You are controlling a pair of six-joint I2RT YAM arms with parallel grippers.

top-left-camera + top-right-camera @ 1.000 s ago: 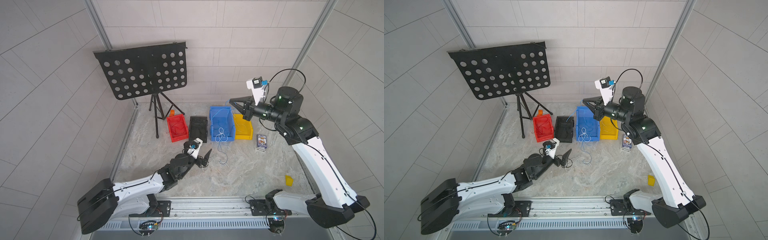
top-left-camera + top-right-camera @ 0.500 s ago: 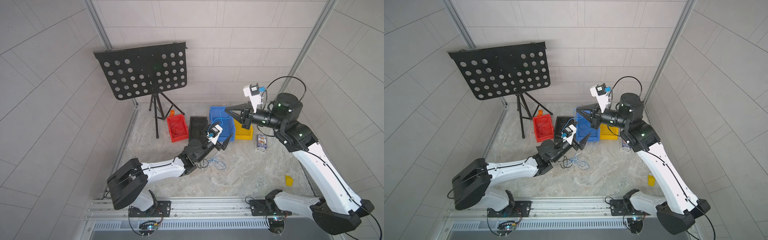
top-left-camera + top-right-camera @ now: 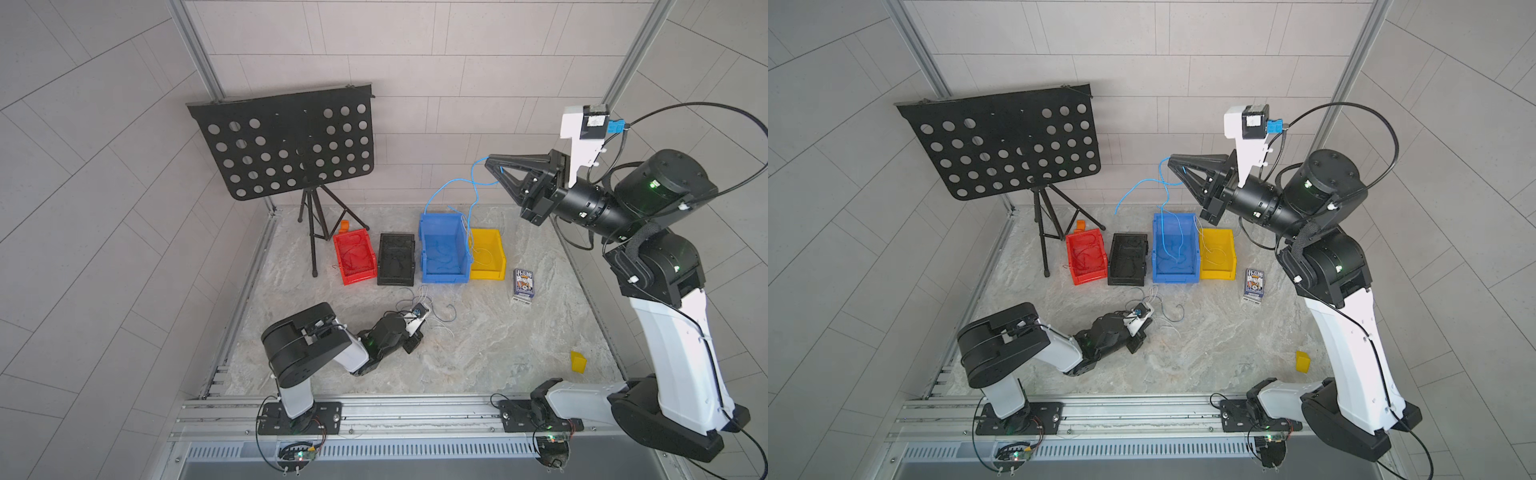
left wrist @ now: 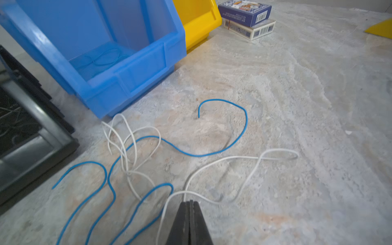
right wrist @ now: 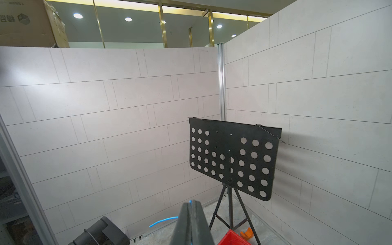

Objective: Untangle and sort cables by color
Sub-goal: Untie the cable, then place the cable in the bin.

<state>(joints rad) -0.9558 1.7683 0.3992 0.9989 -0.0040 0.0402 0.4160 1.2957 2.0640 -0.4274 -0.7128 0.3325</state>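
Observation:
My right gripper (image 3: 493, 160) (image 3: 1173, 160) hangs high above the blue bin (image 3: 442, 275), shut on a blue cable (image 3: 451, 185). The cable's strands droop from the gripper into the bin and past its rim. In the right wrist view the shut jaws (image 5: 192, 203) pinch blue wire, and a loose end (image 5: 164, 220) sticks out beside them. My left gripper (image 4: 189, 201) (image 3: 417, 338) is low on the floor in front of the bins, shut on a white cable (image 4: 222, 160). Loose blue cables (image 4: 233, 142) and more white cables (image 4: 127, 135) lie tangled around it.
A red bin (image 3: 360, 277), a black bin (image 3: 395, 281) and a yellow bin (image 3: 487, 274) stand in a row with the blue one, and thin wires lie in them. A card deck (image 3: 523, 283) lies to the right. A small yellow piece (image 3: 578, 361) and a music stand (image 3: 291, 145) are also here.
My left gripper was open, swung to the blue bin, then came back down to the floor pile and shut on a white cable. My right gripper rose with the blue cable.

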